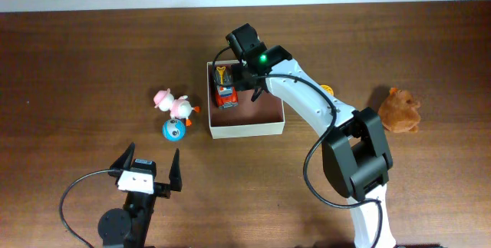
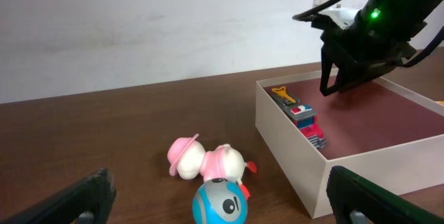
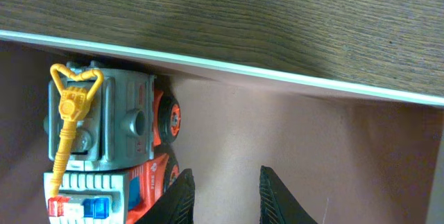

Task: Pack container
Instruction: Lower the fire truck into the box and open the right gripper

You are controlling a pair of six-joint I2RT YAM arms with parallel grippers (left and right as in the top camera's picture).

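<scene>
Overhead, container: the container (image 1: 247, 130) is sitting on the counter (image 1: 77, 64) a little right of centre, square and shallow, with a toy truck (image 1: 224, 88) lying along its left wall.
Overhead, right arm: the right gripper (image 1: 253, 85) is hanging over the box's far-left part, just beside the truck.
Overhead, left arm: the left gripper (image 1: 151, 165) is waiting near the front edge, well apart from the box, with its fingers spread wide and holding nothing.
Overhead, loose toys: a pink duck (image 1: 175, 104) and a blue ball (image 1: 173, 130) are lying just left of the box. A brown plush (image 1: 400, 110) is resting well to its right. An orange item (image 1: 328, 89) is peeking from behind the right arm, too hidden to name.
Left wrist, fingers: the left fingers (image 2: 87, 197) are standing wide apart at both lower corners, empty.
Left wrist, obstruction: duck and ball are lying between those fingers and the box's near corner, so they are likely blocking a straight reach to that wall.
Left wrist, handling: the thin cardboard walls are looking light and fairly stiff but crushable. The box is probably sliding easily if nudged. Pinching one wall at its rim, gently, seems the best hold.
Right wrist, fingers: the right fingers (image 3: 182, 196) are standing close together with a small gap, gripping nothing.
Right wrist, surroundings: they are hovering over bare box floor beside the truck, near the far wall.
</scene>
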